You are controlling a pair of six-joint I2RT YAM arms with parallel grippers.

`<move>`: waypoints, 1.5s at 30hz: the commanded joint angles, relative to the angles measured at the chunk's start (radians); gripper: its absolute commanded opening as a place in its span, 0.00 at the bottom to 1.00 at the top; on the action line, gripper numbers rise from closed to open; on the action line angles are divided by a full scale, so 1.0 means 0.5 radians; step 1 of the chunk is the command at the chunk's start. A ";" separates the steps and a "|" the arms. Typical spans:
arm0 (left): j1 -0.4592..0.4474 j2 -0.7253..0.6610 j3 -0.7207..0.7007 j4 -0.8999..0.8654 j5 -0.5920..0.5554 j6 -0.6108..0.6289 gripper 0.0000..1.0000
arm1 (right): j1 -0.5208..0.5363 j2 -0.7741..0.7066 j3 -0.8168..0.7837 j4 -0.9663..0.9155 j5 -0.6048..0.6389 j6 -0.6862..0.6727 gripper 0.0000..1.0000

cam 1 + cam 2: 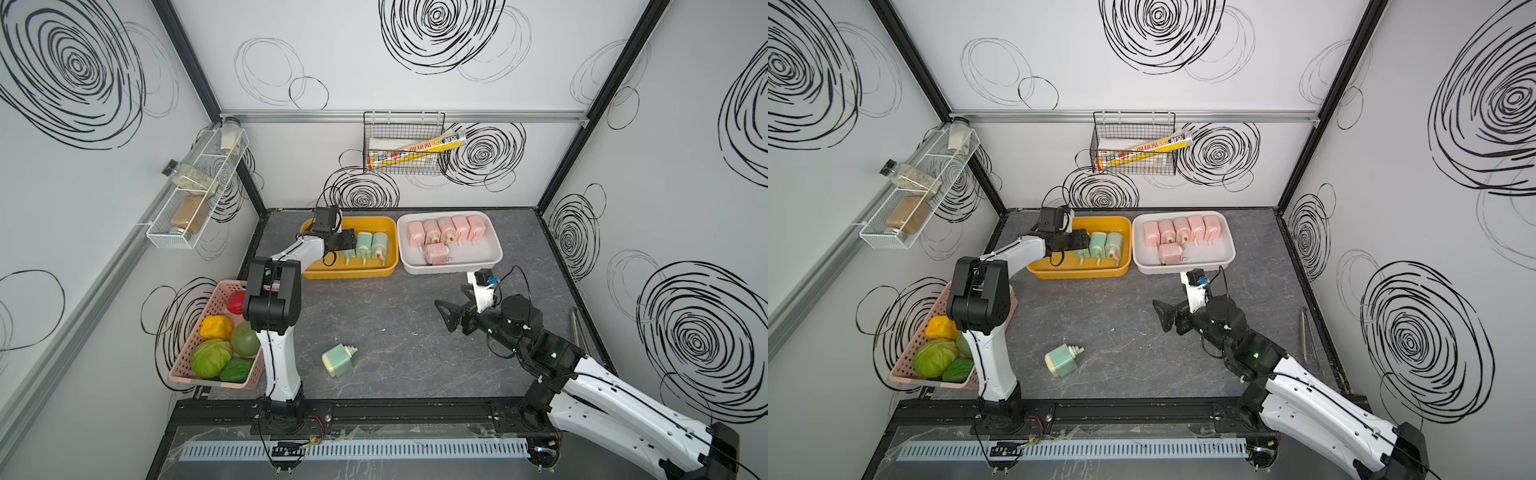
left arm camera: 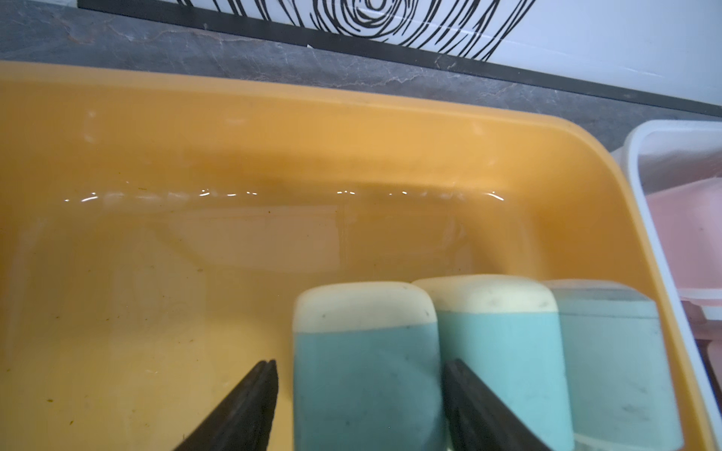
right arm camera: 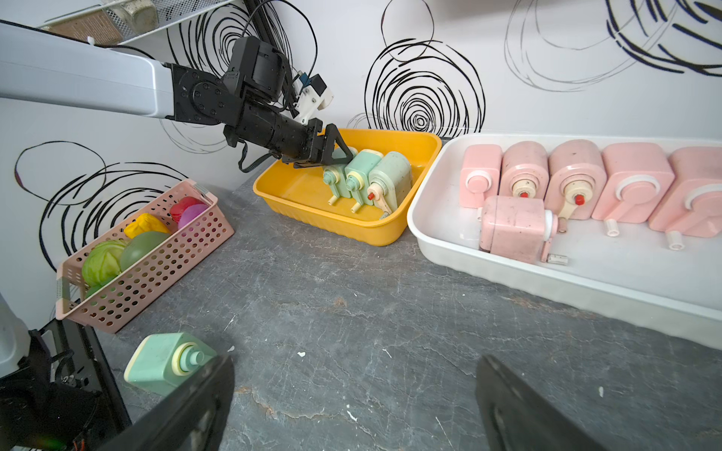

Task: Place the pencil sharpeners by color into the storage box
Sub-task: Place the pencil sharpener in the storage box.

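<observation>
Three mint green pencil sharpeners (image 1: 365, 245) stand in a row in the yellow storage box (image 1: 349, 272). My left gripper (image 2: 359, 363) reaches into this box, open, its fingers (image 2: 258, 394) astride the leftmost green sharpener (image 2: 363, 375); a gap shows on one side. Another green sharpener (image 1: 337, 360) lies on its side on the table, near the front. Several pink sharpeners (image 1: 446, 230) sit in the white storage box (image 1: 453, 268). My right gripper (image 1: 444, 316) hovers over the middle of the table, open and empty, with the loose green sharpener (image 3: 168, 361) beside one finger in the right wrist view.
A pink basket (image 1: 216, 299) of toy vegetables stands at the left edge behind my left arm. Metal tongs (image 1: 577, 328) lie along the right wall. A wire basket (image 1: 405, 143) and a spice rack (image 1: 199, 191) hang on the walls.
</observation>
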 commanded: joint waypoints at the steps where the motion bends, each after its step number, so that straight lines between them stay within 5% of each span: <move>1: -0.001 -0.027 0.048 0.034 -0.028 -0.022 0.74 | -0.009 0.001 0.002 0.003 0.008 0.026 1.00; 10: 0.100 -0.168 -0.104 0.300 0.261 -0.269 1.00 | -0.009 0.010 -0.005 0.011 0.010 0.050 1.00; 29: 0.013 -0.208 -0.218 0.340 0.138 -0.285 0.99 | -0.009 0.040 -0.026 -0.025 -0.046 0.033 1.00; 33: -0.002 -0.432 -0.365 0.339 -0.095 -0.257 0.99 | -0.009 0.099 -0.044 0.041 -0.110 -0.080 1.00; 36: -0.107 -0.708 -0.519 0.285 -0.559 -0.207 0.99 | -0.009 0.209 -0.037 0.137 -0.326 -0.265 1.00; 40: -0.398 -1.088 -0.732 0.158 -1.248 -0.245 0.99 | -0.009 0.408 0.004 0.285 -0.638 -0.530 1.00; 45: -0.779 -1.483 -1.041 0.073 -1.500 -0.546 0.99 | 0.002 0.674 0.071 0.432 -1.021 -0.852 1.00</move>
